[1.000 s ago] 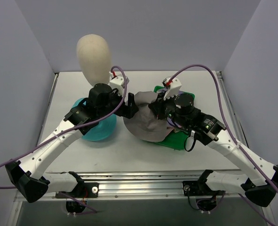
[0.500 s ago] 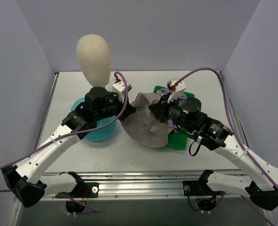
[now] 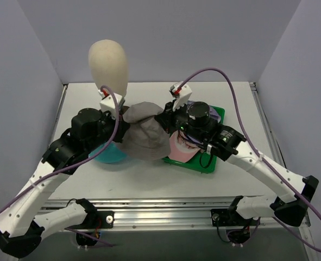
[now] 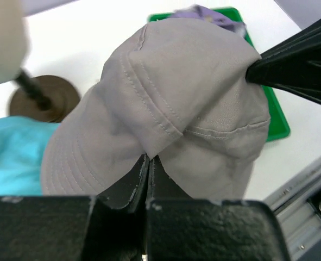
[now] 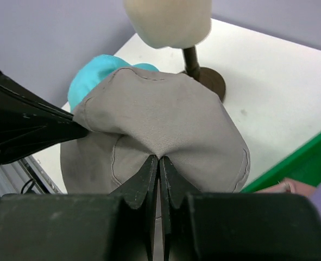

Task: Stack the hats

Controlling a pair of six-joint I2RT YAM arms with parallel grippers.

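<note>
While both arms reach in from the bottom corners of the overhead view, they meet at mid-frame with the grey floppy hat [image 3: 145, 136] hung between them, clear of the white table [image 3: 149, 182].

The left gripper [image 4: 149, 161] has its fingers pressed together on a fold of the hat's edge. In its own wrist view the grey cloth fans up and away from that pinch and fills most of the frame. The right gripper [image 5: 159, 161] is likewise clamped tight on a pleat at the opposite side, and the fabric domes above its fingertips.

Seen from overhead, the hat's long axis runs from the upper left towards the lower right of the frame. The smoother crown sits at the upper end and the broad brim sags at the lower end. The stitched rings of the brim show at the lower left of the left wrist view.

Under the hat's right edge lies the pink baseball cap [image 3: 179, 148], resting in the green tray [image 3: 206, 163] at centre right. Which way its peak points cannot be told. Farther back in the tray, a lilac cap [image 4: 209, 12] peeks over the grey crown.

Left of centre, a turquoise rounded object [image 3: 108, 154] sits partly hidden beneath the left arm. Beyond it, at the upper left, the cream mannequin head [image 3: 108, 61] stands upright on its brown round base [image 5: 210, 80].
</note>
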